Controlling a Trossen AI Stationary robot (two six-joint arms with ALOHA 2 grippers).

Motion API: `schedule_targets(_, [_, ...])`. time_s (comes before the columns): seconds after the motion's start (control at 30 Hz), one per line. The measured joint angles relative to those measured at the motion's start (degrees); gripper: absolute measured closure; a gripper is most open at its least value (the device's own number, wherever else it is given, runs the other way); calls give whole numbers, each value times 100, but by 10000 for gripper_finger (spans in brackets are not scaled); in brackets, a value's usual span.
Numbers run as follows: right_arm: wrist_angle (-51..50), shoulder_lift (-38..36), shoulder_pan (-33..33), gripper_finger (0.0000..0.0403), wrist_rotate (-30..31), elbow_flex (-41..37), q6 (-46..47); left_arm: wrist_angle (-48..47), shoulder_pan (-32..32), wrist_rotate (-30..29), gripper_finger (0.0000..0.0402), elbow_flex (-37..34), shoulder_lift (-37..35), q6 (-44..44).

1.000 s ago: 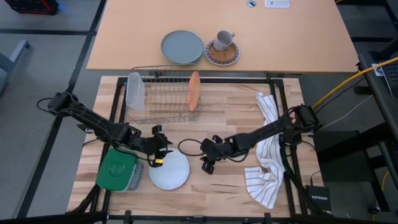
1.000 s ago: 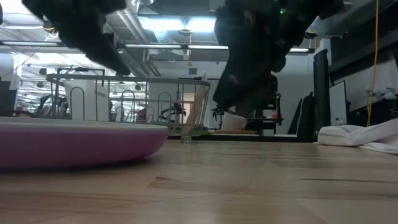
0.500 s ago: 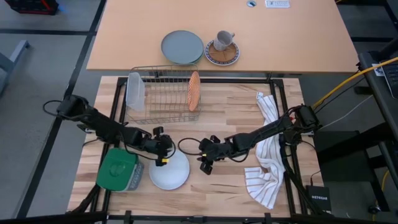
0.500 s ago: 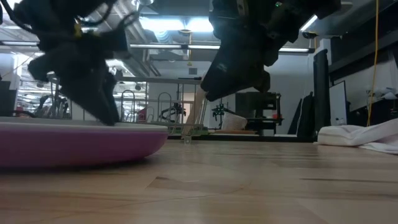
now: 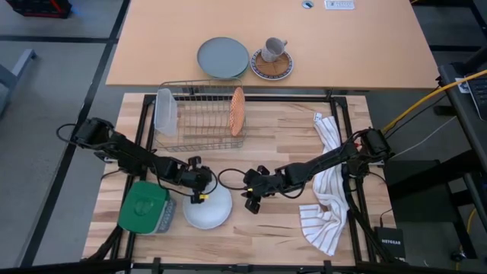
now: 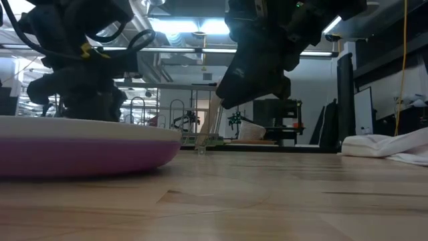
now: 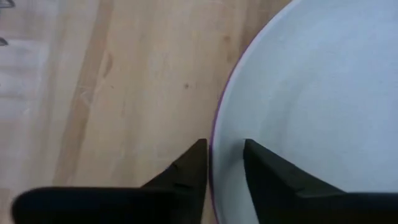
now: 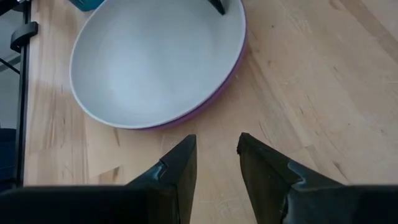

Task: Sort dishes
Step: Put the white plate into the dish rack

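Observation:
The purple plate [image 5: 209, 209], white on its upper face, lies at the front of the wooden table and also shows in the right wrist view [image 8: 155, 62] and the low view [image 6: 87, 144]. My left gripper [image 5: 199, 194] is closing on its rim. My right gripper [image 5: 251, 199] is open and empty over bare wood just right of the plate [image 8: 216, 158]. The orange-red plate [image 5: 238, 111] stands on edge in the wire dish rack [image 5: 199, 114]. No plain white plate shows. My left gripper straddles the purple plate's rim [image 7: 216, 140] on its far-left side. One finger [image 7: 267, 177] is on the white upper face and the other [image 7: 186, 177] is outside the rim. The fingers point down from above. The straddled side is raised and the opposite side rests on the table.
A green-lidded box [image 5: 143, 211] sits left of the plate. A striped towel [image 5: 327, 190] lies at the right. A pale translucent container [image 5: 165, 112] stands at the rack's left end. A grey-blue plate [image 5: 223, 57] and a cup on a saucer [image 5: 272, 62] sit on the far desk.
My left gripper has gone down and a little toward the table's right onto the purple plate's rim and is closing to take hold. That side of the plate has tipped up while its other side stays on the table. My right gripper has shifted slightly toward the plate.

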Motion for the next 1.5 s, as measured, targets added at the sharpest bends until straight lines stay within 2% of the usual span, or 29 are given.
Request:
schedule_targets(0.17, [-2, 0, 0, 278, 1, 0, 0, 54, 2, -29, 381, 2, -17, 162])
schedule_targets(0.23, [-2, 0, 0, 278, 1, 0, 0, 114, 1, -29, 392, 4, -17, 133])
schedule_targets(0.4, [-2, 0, 0, 278, 1, 0, -1, 350, 0, -106, 387, 11, -13, 258])
schedule_targets(0.8, [0, 0, 0, 278, 1, 0, -2, 362, 0, -957, 399, 399, -11, 942])
schedule_targets(1.0, [0, 0, -2, 278, 1, 0, -2, 686, -11, -939, 400, 542, -7, 1288])
schedule_targets(1.13, [-2, 0, -2, 278, 1, 0, -2, 1048, -19, -578, 400, 549, -7, 1779])
schedule_targets(1.3, [-24, 0, 0, 278, -1, 0, -18, 1151, -120, -523, 400, 549, -7, 2118])
schedule_targets(1.5, [-35, 2, -2, 278, 4, 0, -547, 1180, -363, -382, 401, 549, -7, 2787])
